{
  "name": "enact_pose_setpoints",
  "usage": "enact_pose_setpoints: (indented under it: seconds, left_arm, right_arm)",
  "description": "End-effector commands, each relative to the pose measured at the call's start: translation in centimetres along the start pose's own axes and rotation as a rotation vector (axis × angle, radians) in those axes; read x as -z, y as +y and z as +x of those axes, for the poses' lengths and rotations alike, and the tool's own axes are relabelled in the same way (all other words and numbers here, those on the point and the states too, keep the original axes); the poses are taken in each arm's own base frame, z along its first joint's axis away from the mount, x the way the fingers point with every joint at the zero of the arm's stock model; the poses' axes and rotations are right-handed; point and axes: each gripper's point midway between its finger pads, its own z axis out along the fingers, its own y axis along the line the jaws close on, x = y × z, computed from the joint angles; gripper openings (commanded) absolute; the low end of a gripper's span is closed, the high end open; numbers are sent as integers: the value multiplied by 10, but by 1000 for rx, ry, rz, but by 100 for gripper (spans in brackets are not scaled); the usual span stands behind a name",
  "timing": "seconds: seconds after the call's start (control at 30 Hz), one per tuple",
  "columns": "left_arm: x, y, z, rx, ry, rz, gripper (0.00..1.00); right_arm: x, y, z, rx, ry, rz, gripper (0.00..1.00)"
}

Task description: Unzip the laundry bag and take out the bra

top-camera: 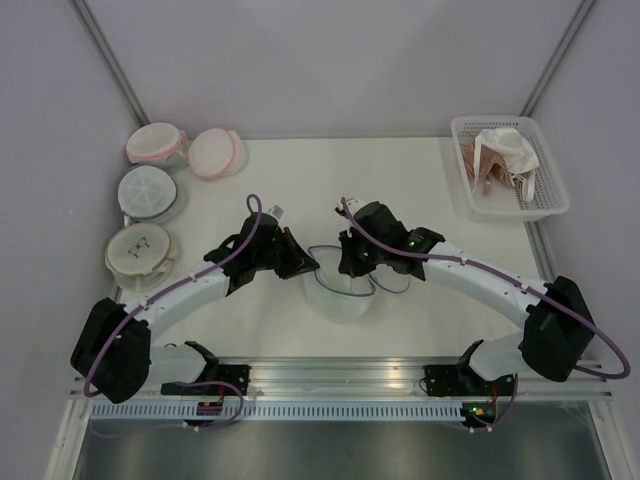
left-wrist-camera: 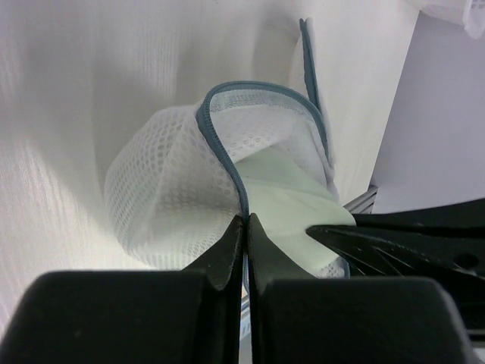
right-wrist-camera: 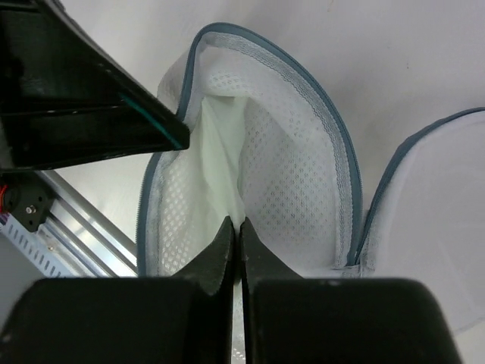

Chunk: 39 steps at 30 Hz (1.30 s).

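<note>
Round domed white mesh laundry bag (top-camera: pixel 340 295) with a grey-blue zip rim lies mid-surface (top-camera: pixel 400 190), between the two arms. The zip is open: in both wrist views the rim gapes and its halves stand apart. The pale mint-green padded bra (left-wrist-camera: pixel 282 182) shows through the mouth, inside the bag. The left claw (left-wrist-camera: pixel 244 226) is clamped on the zip rim and holds the mouth up. The right claw (right-wrist-camera: pixel 236 231) is pinched together inside the mouth, apparently on the mint fabric. Judgement: unzipping done, extraction started but not finished; the bra has yet to clear the rim. Further out are other round mesh bags (top-camera: pixel 148 190) at far left and a white plastic basket (top-camera: pixel 552 200) of garments at far right.
</note>
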Motion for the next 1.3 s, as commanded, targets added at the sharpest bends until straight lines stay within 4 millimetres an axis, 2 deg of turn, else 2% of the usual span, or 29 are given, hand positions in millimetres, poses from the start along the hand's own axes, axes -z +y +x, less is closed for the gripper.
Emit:
enact_pose_setpoints:
  seconds: [0.0,0.13,0.2,0.23,0.3,0.33,0.37,0.4,0.43,0.47,0.53,0.73,0.8,0.83,0.87,0.9,0.93,1.0,1.03,1.07,1.1,1.2,1.23,1.27]
  left_arm:
    - [-4,-8,-1,10,2,32,2]
    - [-6,-7,1,13,15,33,2]
    - [-6,-6,2,12,17,32,2]
    - [-6,-6,2,10,15,33,2]
    - [-5,-5,3,10,13,32,2]
    - [-5,-3,3,12,15,29,2]
    - [-5,-2,4,13,18,28,2]
    - [-5,-1,5,14,18,26,2]
    - [-5,-1,5,14,19,25,2]
    - [-4,1,6,16,19,23,2]
    - [-4,2,7,19,19,23,2]
    - [-3,3,8,19,21,25,2]
    - [-3,3,9,19,21,25,2]
    - [-3,4,9,19,22,23,2]
    - [-3,5,10,18,22,23,2]
    - [-3,6,10,20,22,21,2]
    - [-3,7,11,21,22,18,2]
    - [-2,8,11,22,22,18,2]
    - [-3,8,11,23,22,17,2]
    - [-3,7,10,23,22,18,2]
    - [-3,7,10,23,22,18,2]
    - [-3,5,10,21,22,23,2]
    - [-3,5,9,22,20,24,2]
    - [-2,5,10,21,21,25,2]
  right_arm:
    - [16,14,-4,13,-1,-55,1]
    - [25,22,-11,28,-32,-93,0]
    - [40,36,-28,35,-117,-161,1]
    - [46,40,-33,20,-151,-170,0]
    - [69,43,-57,18,-288,-171,0]
    - [75,33,-64,4,-343,-119,1]
    - [93,33,-76,-8,-424,-109,0]
    - [103,30,-85,-19,-483,-89,2]
    - [112,17,-94,-43,-544,-19,2]
    - [125,14,-99,-51,-590,-3,4]
    - [137,7,-106,-69,-635,42,5]
    - [139,-15,-104,-114,-624,168,3]
    - [146,-24,-105,-153,-661,210,3]
    - [157,-27,-104,-194,-700,210,3]
    - [167,-31,-105,-227,-740,221,7]
    - [182,-39,-110,-274,-819,250,17]
    - [194,-42,-105,-300,-870,236,34]
    - [202,-43,-104,-306,-905,227,30]
    - [200,-43,-104,-298,-889,238,37]
    - [181,-49,-93,-275,-757,303,50]
    - [175,-46,-96,-265,-740,300,52]
    - [148,-36,-88,-194,-612,266,54]
    - [123,-27,-80,-160,-516,222,53]
    - [111,-23,-76,-125,-469,201,53]
